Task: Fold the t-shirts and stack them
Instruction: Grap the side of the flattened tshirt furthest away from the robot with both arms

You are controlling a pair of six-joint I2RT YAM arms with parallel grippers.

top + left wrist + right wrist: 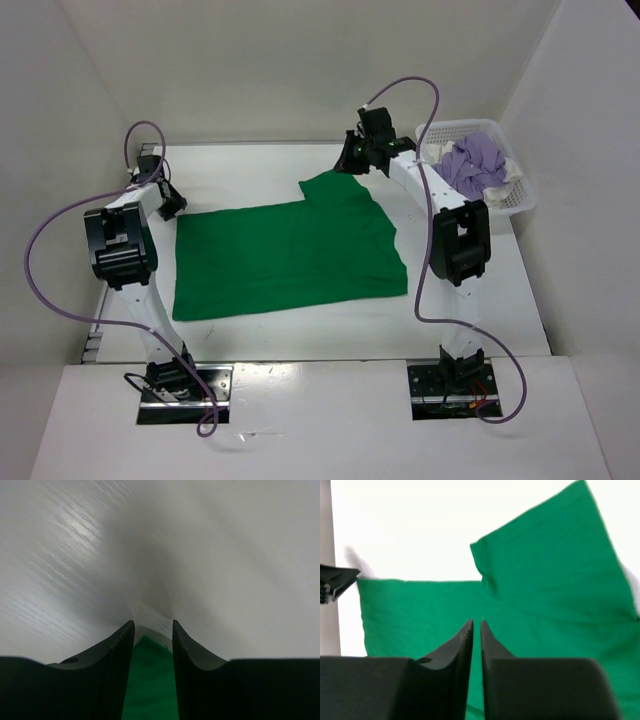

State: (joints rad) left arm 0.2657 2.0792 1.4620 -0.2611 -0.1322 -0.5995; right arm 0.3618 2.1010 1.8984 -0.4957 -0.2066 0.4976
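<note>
The left gripper [153, 626] has its dark jaws parted, a corner of the green t-shirt [150, 680] showing between them over the white table [75, 555].

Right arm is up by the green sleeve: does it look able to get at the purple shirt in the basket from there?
Probably yes. The purple shirt lies on top in the open basket, close to the right gripper, with nothing covering it. Only the basket's near wall would need clearing.
</note>
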